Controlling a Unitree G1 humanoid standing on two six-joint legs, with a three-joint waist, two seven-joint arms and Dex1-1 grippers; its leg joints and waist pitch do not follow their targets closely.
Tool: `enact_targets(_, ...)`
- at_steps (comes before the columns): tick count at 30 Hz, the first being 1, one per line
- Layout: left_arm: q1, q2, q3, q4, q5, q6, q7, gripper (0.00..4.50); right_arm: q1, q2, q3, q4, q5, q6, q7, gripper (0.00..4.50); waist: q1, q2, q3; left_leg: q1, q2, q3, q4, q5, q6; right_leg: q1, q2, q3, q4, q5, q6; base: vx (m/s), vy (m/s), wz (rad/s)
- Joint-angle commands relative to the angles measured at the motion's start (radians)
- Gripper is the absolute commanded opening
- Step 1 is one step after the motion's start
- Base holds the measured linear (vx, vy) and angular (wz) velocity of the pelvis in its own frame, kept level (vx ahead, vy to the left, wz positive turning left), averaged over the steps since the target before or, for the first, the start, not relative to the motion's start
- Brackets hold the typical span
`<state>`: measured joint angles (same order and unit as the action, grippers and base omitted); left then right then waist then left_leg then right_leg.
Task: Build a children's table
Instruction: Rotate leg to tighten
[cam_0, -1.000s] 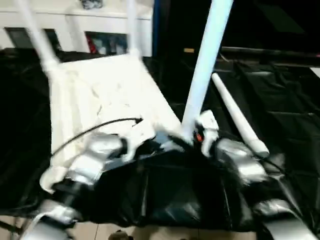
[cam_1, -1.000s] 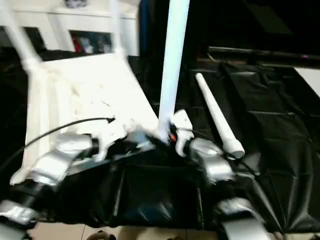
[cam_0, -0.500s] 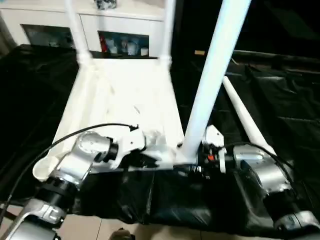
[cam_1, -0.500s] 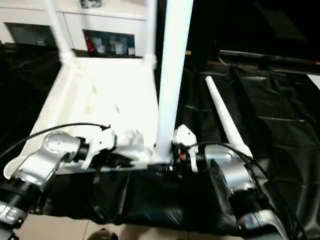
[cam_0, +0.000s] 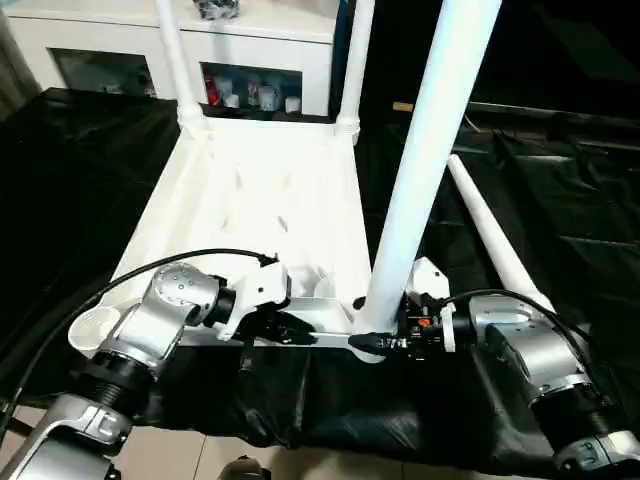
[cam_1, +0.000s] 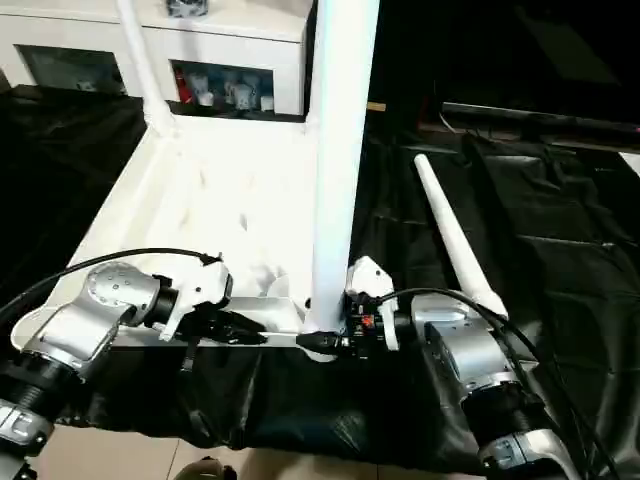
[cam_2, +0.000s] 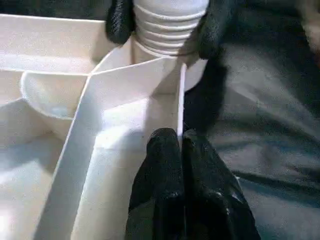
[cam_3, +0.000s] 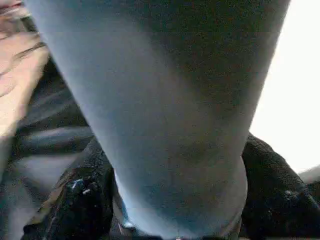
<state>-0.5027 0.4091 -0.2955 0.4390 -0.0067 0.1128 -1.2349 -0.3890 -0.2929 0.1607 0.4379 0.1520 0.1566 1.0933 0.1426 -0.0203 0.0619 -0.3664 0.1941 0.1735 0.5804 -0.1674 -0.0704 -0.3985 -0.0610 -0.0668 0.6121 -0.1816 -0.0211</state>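
Two legs already stand in the far sockets of the top (cam_0: 260, 200), which lies underside up on the black drape (cam_0: 90, 160). Over the last second my head camera swung and steadied; the third leg (cam_0: 420, 170) now reads plumb in the near right socket, threads partly showing, so I judge it wants more turning. Left gripper (cam_2: 181, 145) is pinched closed on the near rim wall, bracing. Right gripper (cam_0: 385, 340) clasps the leg's base. Fourth leg (cam_0: 490, 245) lies loose on the drape, right of the top. Near left socket (cam_0: 92, 325) empty. White cabinet (cam_0: 250, 60) behind; nothing blocks the work
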Motion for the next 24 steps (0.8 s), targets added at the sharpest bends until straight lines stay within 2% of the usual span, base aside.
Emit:
enact_targets(1,-0.05,-0.073,0.02,-0.016,-0.012,0.024,0.122,0.0,-0.027,0.073,0.022,0.05,-0.017,-0.011,-0.117,2.76,-0.008,0.002,-0.062,0.018,0.04,-0.017,-0.074,-0.302,-0.01,0.038,-0.092,0.047,-0.095,-0.421,-0.149,0.0,0.0,0.0)
enact_targets(2,-0.054,-0.088,0.028,-0.013,-0.007,0.034,0.158,0.0,-0.044,0.094,0.006,0.085,-0.029,-0.023,-0.183,2.76,-0.014,0.004,-0.063,0.016,0.039,-0.019,-0.074,-0.303,-0.022,0.038,-0.095,0.047,-0.094,-0.444,-0.139,0.0,0.0,0.0)
enact_targets(3,-0.06,-0.115,0.039,-0.012,0.003,0.051,0.219,0.0,-0.075,0.132,-0.026,0.151,-0.049,-0.04,-0.318,2.76,-0.026,0.003,-0.062,0.009,0.039,-0.025,-0.078,-0.304,-0.034,0.044,-0.095,0.042,-0.093,-0.457,-0.133,0.0,0.0,0.0)
enact_targets(5,-0.064,-0.142,0.045,-0.008,0.022,0.059,0.284,0.0,-0.098,0.163,-0.053,0.201,-0.059,-0.052,-0.42,2.75,-0.039,0.003,-0.064,0.008,0.037,-0.026,-0.077,-0.308,-0.037,0.045,-0.097,0.041,-0.097,-0.461,-0.122,0.0,0.0,0.0)
enact_targets(6,-0.065,-0.15,0.047,-0.006,0.028,0.063,0.304,0.0,-0.103,0.171,-0.06,0.212,-0.061,-0.054,-0.443,2.75,-0.044,0.005,-0.063,0.009,0.036,-0.025,-0.076,-0.309,-0.037,0.042,-0.095,0.042,-0.098,-0.459,-0.123,0.0,0.0,0.0)
enact_targets(7,-0.068,-0.175,0.05,-0.002,0.044,0.073,0.359,0.0,-0.115,0.193,-0.075,0.239,-0.063,-0.054,-0.502,2.75,-0.044,0.003,-0.064,0.017,0.033,-0.022,-0.071,-0.313,-0.025,0.037,-0.094,0.044,-0.104,-0.459,-0.122,0.0,0.0,0.0)
enact_targets(8,-0.07,-0.193,0.054,0.002,0.058,0.08,0.406,0.0,-0.124,0.206,-0.084,0.257,-0.068,-0.053,-0.542,2.75,-0.046,0.003,-0.064,0.017,0.033,-0.02,-0.07,-0.307,-0.019,0.035,-0.093,0.047,-0.104,-0.449,-0.127,0.0,0.0,0.0)
enact_targets(9,-0.075,-0.226,0.06,0.007,0.076,0.098,0.478,0.0,-0.14,0.23,-0.101,0.287,-0.076,-0.054,-0.611,2.75,-0.048,0.004,-0.065,0.015,0.034,-0.018,-0.07,-0.282,-0.016,0.037,-0.09,0.047,-0.099,-0.414,-0.138,0.0,0.0,0.0)
enact_targets(10,-0.077,-0.24,0.063,0.009,0.082,0.107,0.506,0.0,-0.147,0.24,-0.108,0.299,-0.079,-0.055,-0.638,2.75,-0.049,0.004,-0.065,0.014,0.033,-0.018,-0.07,-0.276,-0.013,0.038,-0.087,0.047,-0.097,-0.397,-0.141,0.0,0.0,0.0)
enact_targets(12,-0.077,-0.268,0.064,0.004,0.088,0.12,0.547,0.0,-0.165,0.26,-0.122,0.332,-0.08,-0.055,-0.692,2.75,-0.047,0.003,-0.071,0.009,0.034,-0.015,-0.067,-0.234,0.001,0.044,-0.085,0.048,-0.087,-0.299,-0.157,0.0,0.0,0.0)
enact_targets(13,-0.076,-0.283,0.063,0.0,0.091,0.128,0.565,0.0,-0.177,0.272,-0.13,0.352,-0.081,-0.058,-0.721,2.75,-0.048,0.004,-0.072,0.009,0.035,-0.014,-0.066,-0.225,0.001,0.042,-0.086,0.05,-0.083,-0.274,-0.167,0.0,0.0,0.0)
enact_targets(14,-0.073,-0.294,0.061,-0.006,0.092,0.132,0.573,0.0,-0.185,0.28,-0.134,0.364,-0.081,-0.062,-0.735,2.75,-0.05,0.004,-0.071,0.008,0.034,-0.014,-0.066,-0.219,0.003,0.042,-0.084,0.05,-0.081,-0.256,-0.174,0.0,0.0,0.0)
enact_targets(15,-0.067,-0.315,0.053,-0.019,0.088,0.141,0.581,0.0,-0.203,0.301,-0.146,0.397,-0.074,-0.084,-0.751,3.1,-0.05,0.007,-0.076,0.004,0.032,-0.013,-0.062,-0.189,0.013,0.049,-0.086,0.049,-0.075,-0.204,-0.187,0.0,0.0,0.0)
enact_targets(17,-0.066,-0.316,0.05,-0.017,0.085,0.136,0.576,0.0,-0.207,0.307,-0.153,0.403,-0.065,-0.089,-0.745,3.45,-0.047,0.008,-0.079,0.004,0.031,-0.01,-0.059,-0.165,0.028,0.05,-0.082,0.049,-0.07,-0.149,-0.197,0.0,0.0,0.0)
enact_targets(19,-0.066,-0.316,0.05,-0.016,0.086,0.132,0.573,0.0,-0.212,0.312,-0.159,0.409,-0.056,-0.092,-0.74,3.52,-0.048,0.009,-0.08,0.001,0.029,-0.009,-0.057,-0.143,0.046,0.053,-0.081,0.049,-0.065,-0.095,-0.209,0.0,0.0,0.0)
enact_targets(20,-0.062,-0.307,0.045,-0.021,0.086,0.124,0.543,0.0,-0.213,0.306,-0.151,0.407,-0.065,-0.098,-0.732,3.81,-0.047,0.014,-0.079,0.002,0.03,-0.01,-0.058,-0.148,0.05,0.052,-0.081,0.047,-0.067,-0.105,-0.21,0.0,0.0,0.0)
enact_targets(24,-0.046,-0.269,0.025,-0.049,0.068,0.114,0.462,0.0,-0.212,0.284,-0.142,0.4,-0.072,-0.117,-0.679,3.81,-0.05,0.016,-0.075,0.006,0.033,-0.011,-0.064,-0.212,0.032,0.051,-0.083,0.047,-0.078,-0.204,-0.194,0.0,0.0,0.0)
